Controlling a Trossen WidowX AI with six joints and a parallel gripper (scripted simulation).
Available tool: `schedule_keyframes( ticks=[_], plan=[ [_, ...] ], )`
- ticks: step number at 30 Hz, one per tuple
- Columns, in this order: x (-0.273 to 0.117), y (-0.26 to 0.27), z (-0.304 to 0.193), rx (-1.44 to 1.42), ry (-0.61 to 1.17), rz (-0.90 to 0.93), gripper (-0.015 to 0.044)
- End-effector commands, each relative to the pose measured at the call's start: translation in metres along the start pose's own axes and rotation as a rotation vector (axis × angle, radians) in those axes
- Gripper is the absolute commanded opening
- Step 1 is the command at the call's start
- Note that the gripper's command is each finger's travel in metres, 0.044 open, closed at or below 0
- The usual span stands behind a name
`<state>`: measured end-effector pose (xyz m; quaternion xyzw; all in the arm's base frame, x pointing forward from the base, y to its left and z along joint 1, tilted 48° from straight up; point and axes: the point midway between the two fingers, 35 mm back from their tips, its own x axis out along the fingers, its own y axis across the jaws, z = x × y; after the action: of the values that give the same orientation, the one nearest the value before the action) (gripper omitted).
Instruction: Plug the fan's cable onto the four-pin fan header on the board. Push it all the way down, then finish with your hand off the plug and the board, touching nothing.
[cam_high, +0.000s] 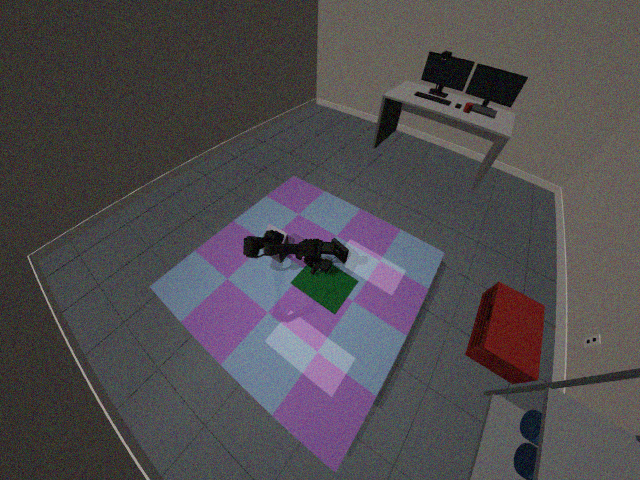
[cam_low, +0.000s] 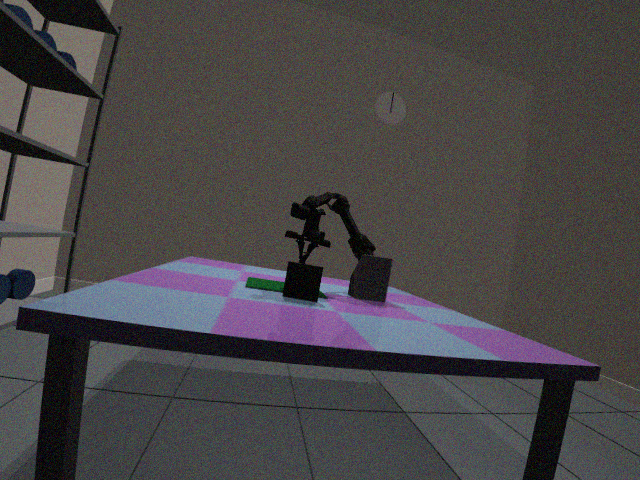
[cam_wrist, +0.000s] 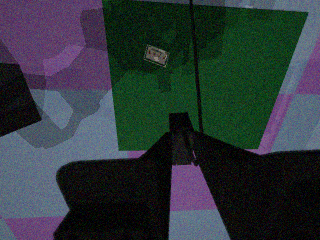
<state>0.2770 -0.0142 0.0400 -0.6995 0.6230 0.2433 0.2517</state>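
Over the green board (cam_high: 330, 291) (cam_low: 263, 283) (cam_wrist: 240, 90), near one edge in the wrist view, the claw (cam_high: 316, 269) (cam_low: 301, 259) (cam_wrist: 180, 136) points down w/ its fingers nearly together, gripping the dark plug (cam_wrist: 180, 125). Plug sits btwn the fingertips, its end showing just past them; a thin black cable (cam_wrist: 196, 65) runs from beside it across the board & out of the wrist view. The pale header (cam_wrist: 156, 55) is on the board, apart from the plug, so no plug-in yet. Header looks slightly turned vs. the board's edges. Exact plug height can't be told.

Board lies flat on the counter (cam_high: 227, 330) (cam_low: 289, 320) (cam_wrist: 192, 195), a pink/lt-blue checkered top w/ dark edge & legs. Ext. view: a black block (cam_low: 302, 281) stands in front of the claw's tips, hiding part of the board; a grey block (cam_low: 371, 279) is off toward the arm's lower end.

Rm is dim, w/ grey floor tiles. Desk (cam_high: 408, 90) by the wall has 2 monitors (cam_high: 447, 71) & a red mug (cam_high: 467, 107). Big red box (cam_high: 514, 330) is on the floor near the wall; clock (cam_low: 390, 107) on a wall; shelf unit (cam_low: 80, 206) at the side w/ blue dumbbells (cam_low: 21, 283).
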Motion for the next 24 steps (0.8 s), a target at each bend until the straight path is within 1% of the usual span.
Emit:
schedule_keyframes(
  ticks=[1, 24],
  plan=[
    [-0.004, -0.015, -0.011, 0.189, 0.022, -0.014, 0.0000],
    [0.002, -0.047, -0.013, 0.978, 0.018, 0.061, 0.0000]
  ],
)
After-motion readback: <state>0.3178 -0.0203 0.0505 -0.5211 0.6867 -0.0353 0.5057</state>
